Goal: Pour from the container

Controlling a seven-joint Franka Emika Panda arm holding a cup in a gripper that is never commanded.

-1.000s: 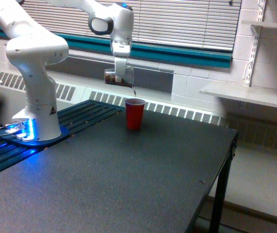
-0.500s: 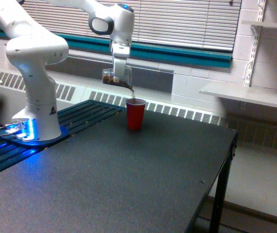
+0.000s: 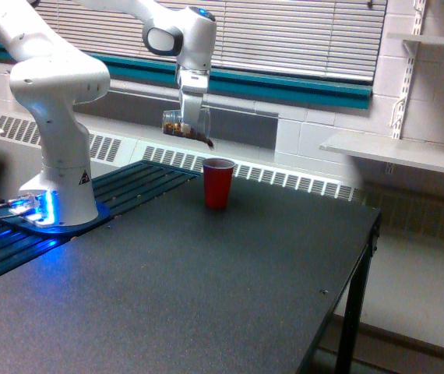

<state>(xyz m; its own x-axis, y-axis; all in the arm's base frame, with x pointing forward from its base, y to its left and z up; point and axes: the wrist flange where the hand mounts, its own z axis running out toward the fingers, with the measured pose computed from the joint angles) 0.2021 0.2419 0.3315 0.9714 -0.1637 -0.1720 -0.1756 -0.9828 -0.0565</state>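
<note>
Exterior view of the pour. My gripper [image 3: 192,118] hangs from the white arm [image 3: 54,93] above the tabletop [image 3: 206,288], jaws clenched on the container [image 3: 185,125], a clear cup tipped almost onto its side with its mouth facing the exterior view's right. The container sits up and to the exterior view's left of the red cup [image 3: 217,182], well clear of its rim. Brown granules [image 3: 199,135] lie along the container's lower wall and bunch at the lip.

A second ago a thin stream ran from the lip toward the red cup; half a second ago it still ran into the cup; now I see no stream between the two cups. The container has also drifted slightly to the exterior view's left and sits a little higher. I judge that the flow has stopped while granules remain inside. To finish, I would tilt further, keeping the lip over the red cup, since the mouth now looks offset and a spill onto the tabletop is possible.
</note>
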